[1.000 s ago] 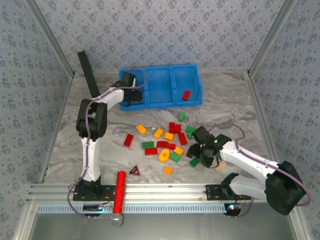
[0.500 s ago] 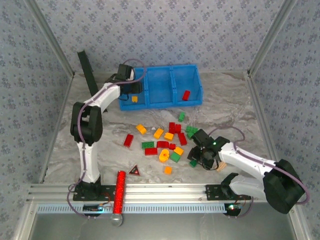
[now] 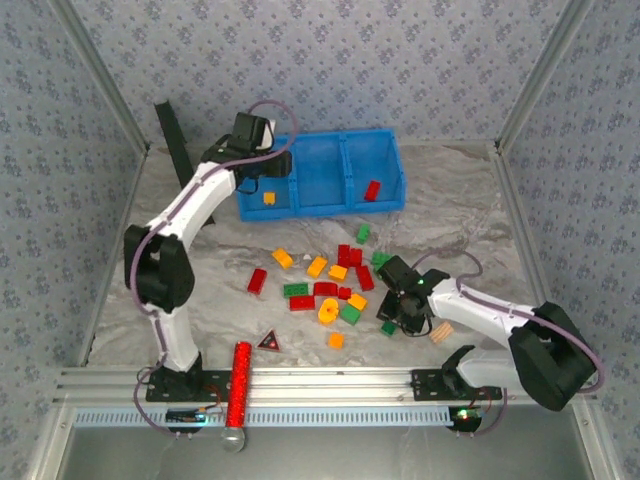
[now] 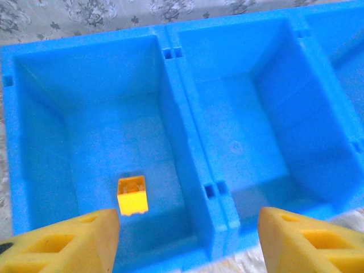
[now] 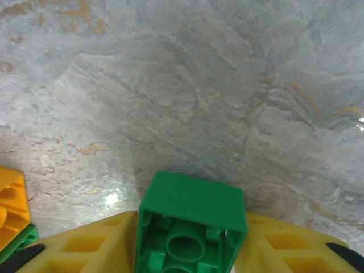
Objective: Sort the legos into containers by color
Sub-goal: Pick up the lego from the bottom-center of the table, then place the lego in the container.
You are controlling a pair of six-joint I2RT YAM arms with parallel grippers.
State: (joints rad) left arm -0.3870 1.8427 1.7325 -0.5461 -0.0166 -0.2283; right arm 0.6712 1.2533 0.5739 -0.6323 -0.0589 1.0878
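Note:
The blue tray (image 3: pixel 322 148) stands at the back, its three compartments open-topped. A yellow brick (image 4: pixel 132 195) lies in the left compartment and a red brick (image 3: pixel 372 190) in the right one. My left gripper (image 4: pixel 187 239) hovers open over the tray's near wall (image 4: pixel 182 114), nothing between its fingers; from above, the left gripper (image 3: pixel 262 165) is at the tray's left end. Loose red, green and yellow-orange legos (image 3: pixel 330 285) are scattered mid-table. At the pile's right edge, my right gripper (image 3: pixel 392 318) is shut on a green brick (image 5: pixel 193 216), hollow underside toward the camera, low over the table.
A red cylinder (image 3: pixel 239 385) and a dark triangle (image 3: pixel 268 341) lie near the front rail. A tan wooden block (image 3: pixel 441 331) sits just right of the right gripper. A yellow brick (image 5: pixel 11 199) lies left of the held one. A black bar (image 3: pixel 175 145) leans at back left.
The left gripper widened and drew back up from the left compartment, leaving the yellow brick inside. The right gripper moved slightly left and closed on the green brick.

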